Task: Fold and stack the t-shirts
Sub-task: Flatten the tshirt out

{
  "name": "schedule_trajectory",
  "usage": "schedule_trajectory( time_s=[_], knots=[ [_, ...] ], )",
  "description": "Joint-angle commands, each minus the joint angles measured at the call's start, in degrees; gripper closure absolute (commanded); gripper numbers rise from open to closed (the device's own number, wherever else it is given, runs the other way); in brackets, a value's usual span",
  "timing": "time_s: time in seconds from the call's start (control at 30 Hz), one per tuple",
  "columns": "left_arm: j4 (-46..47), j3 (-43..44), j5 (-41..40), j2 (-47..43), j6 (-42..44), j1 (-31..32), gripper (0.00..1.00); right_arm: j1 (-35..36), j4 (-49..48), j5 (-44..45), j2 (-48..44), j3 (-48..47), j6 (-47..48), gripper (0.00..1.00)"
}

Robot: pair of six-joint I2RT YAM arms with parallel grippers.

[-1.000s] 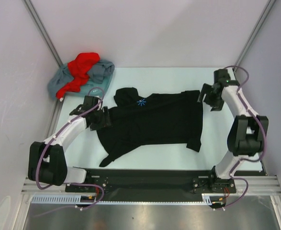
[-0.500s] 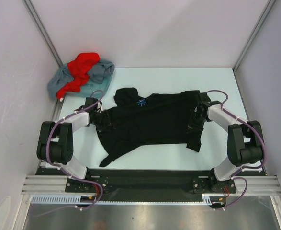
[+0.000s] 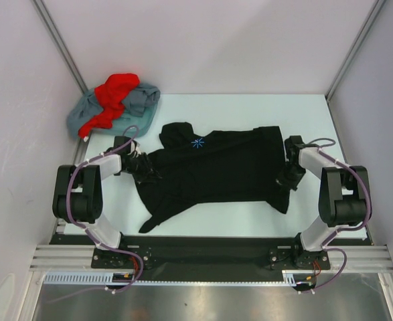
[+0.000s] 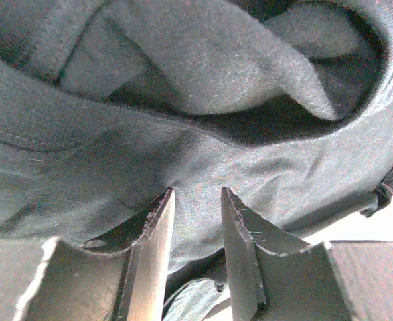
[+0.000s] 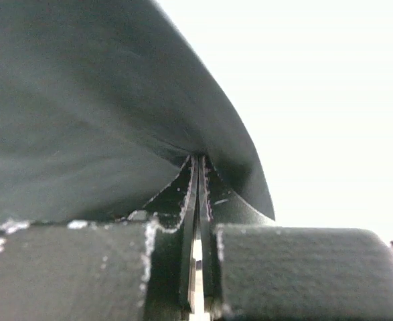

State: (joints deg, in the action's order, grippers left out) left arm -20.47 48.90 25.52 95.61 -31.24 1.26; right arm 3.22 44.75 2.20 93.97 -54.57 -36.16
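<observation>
The black t-shirt (image 3: 209, 167) lies spread on the pale table, its starburst logo (image 3: 197, 142) near the collar. My left gripper (image 3: 144, 171) is at the shirt's left edge. In the left wrist view its fingers (image 4: 195, 194) stand apart over the dark cloth (image 4: 183, 60). My right gripper (image 3: 284, 180) sits at the shirt's lower right corner. In the right wrist view its jaws (image 5: 199, 159) are pressed together on the thin cloth edge (image 5: 82, 100). The red t-shirt (image 3: 116, 90) lies crumpled on the grey-blue t-shirt (image 3: 142, 99) at the back left.
The table (image 3: 250, 107) is boxed in by pale walls on the left, back and right, with metal posts in the back corners. The heap of two shirts fills the back left corner. A black rail with both arm bases runs along the near edge.
Both arms came down onto the black shirt and the right gripper closed on it. The right gripper then moved right, drawing the shirt's right hem outward. The left gripper stayed at the left edge.
</observation>
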Motion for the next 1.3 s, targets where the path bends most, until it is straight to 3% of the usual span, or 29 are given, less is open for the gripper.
schedule_trajectory(
  time_s=[0.0, 0.2, 0.27, 0.4, 0.5, 0.57, 0.63, 0.73, 1.0, 1.27],
  knots=[
    [1.3, -0.1, -2.0, 1.6, 1.5, -1.1, 0.6, -5.5, 7.9, 12.4, -1.3, -1.0, -4.1, 1.0],
    [1.6, -0.5, -2.7, 0.4, 2.4, -2.8, 0.6, -8.8, 13.3, 21.6, -7.7, -4.8, -0.3, 1.0],
    [1.3, -0.6, -2.8, -0.8, 2.6, -2.8, 0.6, -8.1, 11.2, 18.4, -9.5, -5.4, 2.8, 1.0],
    [1.3, -0.9, -1.5, -3.7, 2.4, -2.7, 0.59, -3.7, 5.1, 1.7, -12.2, -4.1, 6.4, 1.0],
    [1.4, -1.4, -0.6, -5.3, 2.0, -2.5, 0.59, 0.6, 0.3, -5.3, -13.5, -1.4, 5.6, 0.82],
    [1.5, -1.4, -0.1, -5.5, 1.8, -2.3, 0.59, 0.2, -1.9, -7.8, -11.9, 1.0, 5.0, 0.82],
    [1.7, -1.5, 0.6, -5.3, 1.4, -2.0, 0.59, -0.9, -2.2, -9.3, -10.4, 2.0, 5.7, 0.9],
    [2.0, -1.8, 0.9, -5.3, 1.3, -1.8, 0.59, -2.2, -1.8, -9.0, -8.9, 3.9, 5.7, 1.0],
    [3.6, -3.7, 0.9, -2.6, 0.9, -1.8, 0.59, -5.9, -5.8, -2.6, -6.0, 8.2, 3.9, 1.0],
    [3.8, -3.3, -1.4, -0.5, 1.5, -2.3, 0.57, -16.3, -5.3, 8.0, -2.6, 4.4, 5.2, 1.0]
  ],
)
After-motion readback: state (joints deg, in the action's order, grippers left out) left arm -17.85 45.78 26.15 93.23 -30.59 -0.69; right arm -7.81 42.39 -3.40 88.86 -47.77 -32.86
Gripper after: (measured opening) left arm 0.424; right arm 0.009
